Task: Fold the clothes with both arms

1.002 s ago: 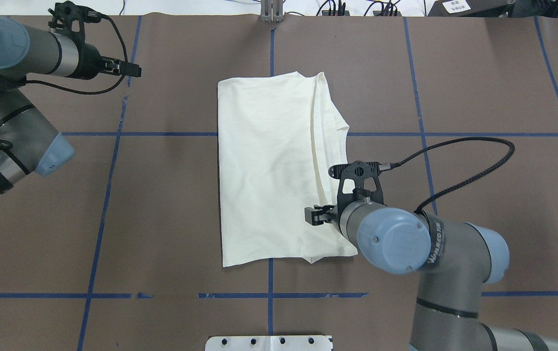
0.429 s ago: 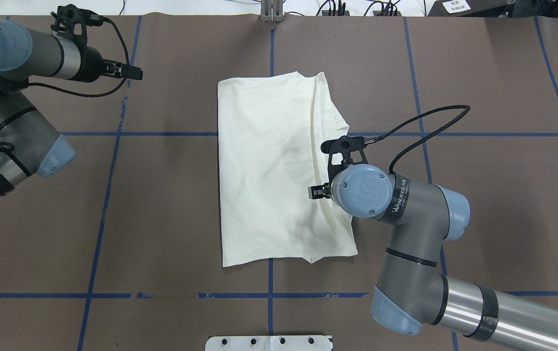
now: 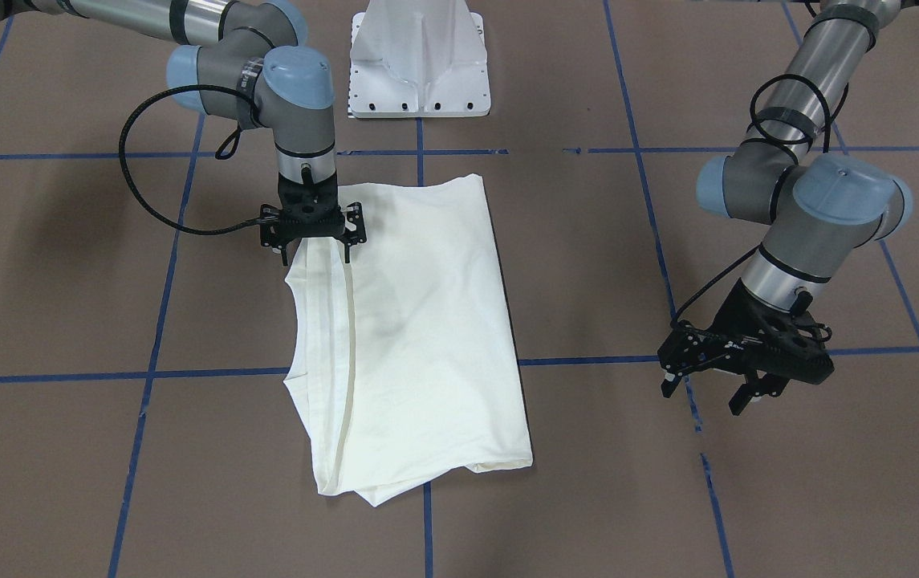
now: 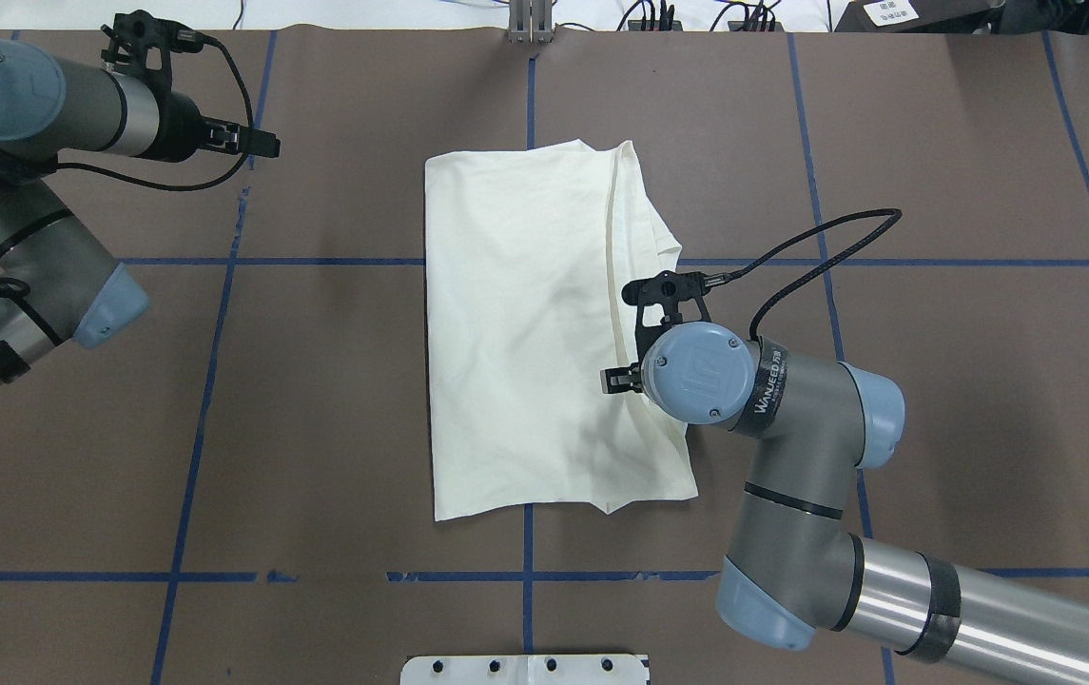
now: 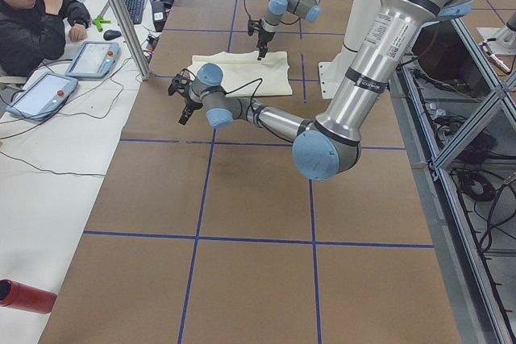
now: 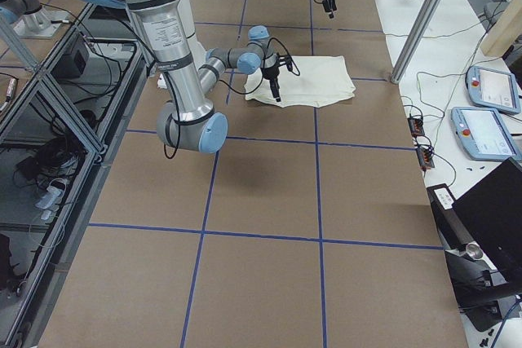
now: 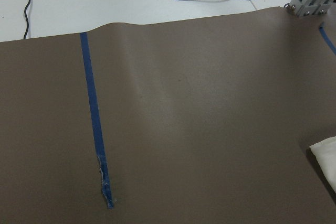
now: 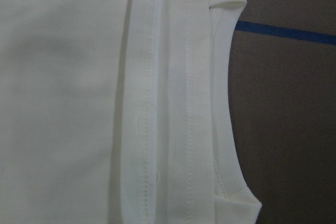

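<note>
Cream T-shirt (image 4: 525,333) folded flat, plain side up; right gripper (image 3: 315,258) spread over its hemmed edge, left gripper (image 3: 701,400) well apart

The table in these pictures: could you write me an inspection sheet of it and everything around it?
surface: brown table, blue tape grid.
job's things: cream T-shirt, folded into a long rectangle, plain side up.
clutter: nothing seen.
grippers: right pincer open, pointing down over the T-shirt's hemmed edge; left pincer open over bare table.
cables: a black cable loops from each wrist.
surroundings: a person at a side desk with tablets.
</note>
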`<state>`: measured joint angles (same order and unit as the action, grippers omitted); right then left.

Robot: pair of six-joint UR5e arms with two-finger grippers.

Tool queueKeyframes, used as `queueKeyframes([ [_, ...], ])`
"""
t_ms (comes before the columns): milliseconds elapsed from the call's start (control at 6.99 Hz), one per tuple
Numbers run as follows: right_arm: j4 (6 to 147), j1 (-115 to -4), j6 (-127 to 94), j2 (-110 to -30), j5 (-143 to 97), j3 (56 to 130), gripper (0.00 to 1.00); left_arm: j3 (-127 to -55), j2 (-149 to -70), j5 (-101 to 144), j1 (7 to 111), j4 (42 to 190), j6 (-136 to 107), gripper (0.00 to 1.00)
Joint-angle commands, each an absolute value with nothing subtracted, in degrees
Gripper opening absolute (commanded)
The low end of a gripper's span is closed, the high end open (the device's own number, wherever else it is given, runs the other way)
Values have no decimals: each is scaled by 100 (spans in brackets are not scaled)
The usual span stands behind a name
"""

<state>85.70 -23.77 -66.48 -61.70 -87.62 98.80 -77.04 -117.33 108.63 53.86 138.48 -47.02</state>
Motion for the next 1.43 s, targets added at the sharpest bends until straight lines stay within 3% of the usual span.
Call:
queueKeyframes([
  [0,8857,-2460,-6000,-6188,-8763,9887,100,-7708,-11733,10863,5370,13852,-4702,100],
  [572,8824,-2952,-5318,-6828,-8912,10097,100,-7761,-11733,10863,5317,13869,-4928,100],
  [859,8807,-3233,-5492,-6820,-9655,10833,100,-8119,-11725,10855,5082,13843,-5613,100],
  [1002,8676,-3243,-6059,-6855,-9816,11176,100,-8408,-11594,10837,4802,13834,-6095,100],
  [1288,6963,-3234,-7035,-7475,-9984,11364,100,-9915,-10562,10767,4213,13825,-7201,100],
])
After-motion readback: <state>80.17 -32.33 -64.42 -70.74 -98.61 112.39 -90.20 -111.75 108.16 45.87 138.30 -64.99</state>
